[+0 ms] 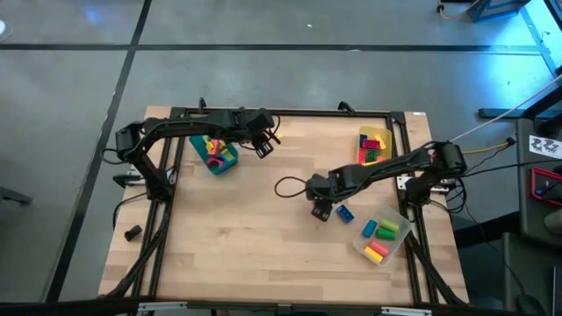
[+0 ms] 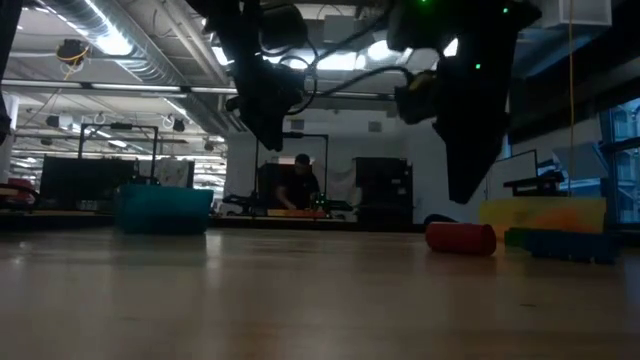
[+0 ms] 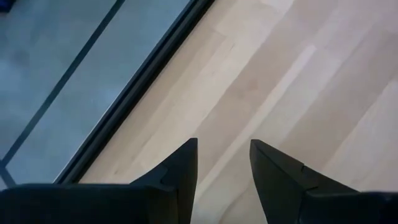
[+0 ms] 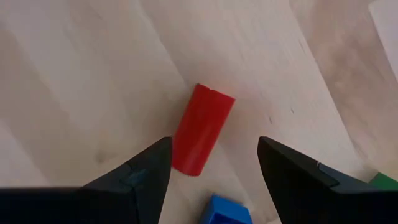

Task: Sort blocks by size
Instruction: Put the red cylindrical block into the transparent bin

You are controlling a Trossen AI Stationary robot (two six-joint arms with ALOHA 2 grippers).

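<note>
Two blocks are left loose mid-table: red cylinder (image 4: 202, 129) and blue brick (image 1: 344, 213); three trays (image 1: 209, 163) are already filled. Right gripper (image 4: 211, 163) is held apart over the cylinder; left gripper (image 3: 224, 163) is apart, empty.

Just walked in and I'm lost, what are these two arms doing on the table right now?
They are sorting toy blocks into trays. The right tool hangs open over a red cylinder lying on the wood, with a blue block beside it; nothing is gripped yet. The left tool is open and empty above bare table near the teal tray, which already holds blocks. The yellow tray and the clear tray on the right also hold blocks.
</note>
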